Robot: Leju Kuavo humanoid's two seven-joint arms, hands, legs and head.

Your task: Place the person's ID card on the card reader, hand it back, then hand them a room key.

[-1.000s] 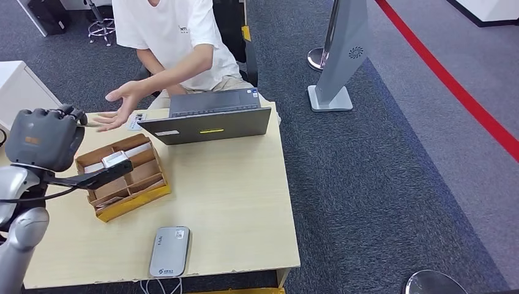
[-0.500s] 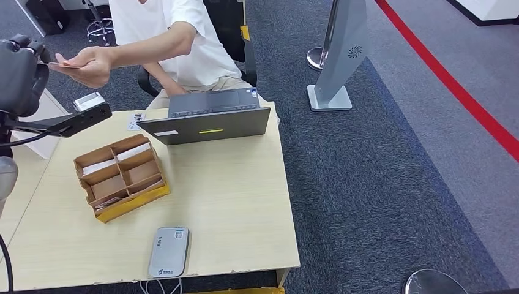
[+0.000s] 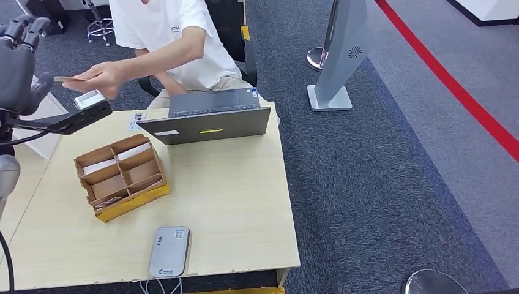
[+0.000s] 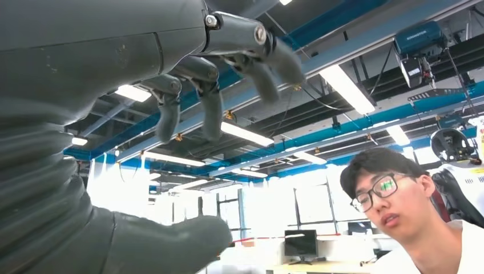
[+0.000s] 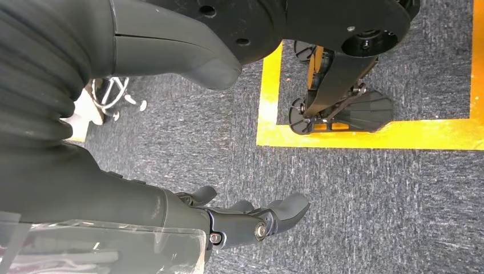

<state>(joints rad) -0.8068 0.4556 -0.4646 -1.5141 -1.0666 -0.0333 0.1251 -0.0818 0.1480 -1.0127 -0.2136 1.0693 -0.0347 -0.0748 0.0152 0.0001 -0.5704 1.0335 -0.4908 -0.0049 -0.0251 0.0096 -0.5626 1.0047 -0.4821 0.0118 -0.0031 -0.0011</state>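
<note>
Thin tan ID card (image 3: 66, 79) back in person's hand (image 3: 98, 78), just beside raised grey left hand (image 3: 19, 58), fingers spread, nothing held. Card judged light, stiff, slippery; best pinched at free edge. Right hand (image 5: 171, 188) hangs released.

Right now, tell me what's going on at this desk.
A seated person's hand is taking back a card from the robot's raised left hand, whose fingers are spread and hold nothing. On the table sit a laptop, a cardboard tray with compartments, and a grey card reader near the front edge. The right hand hangs over the carpet, holding nothing.
</note>
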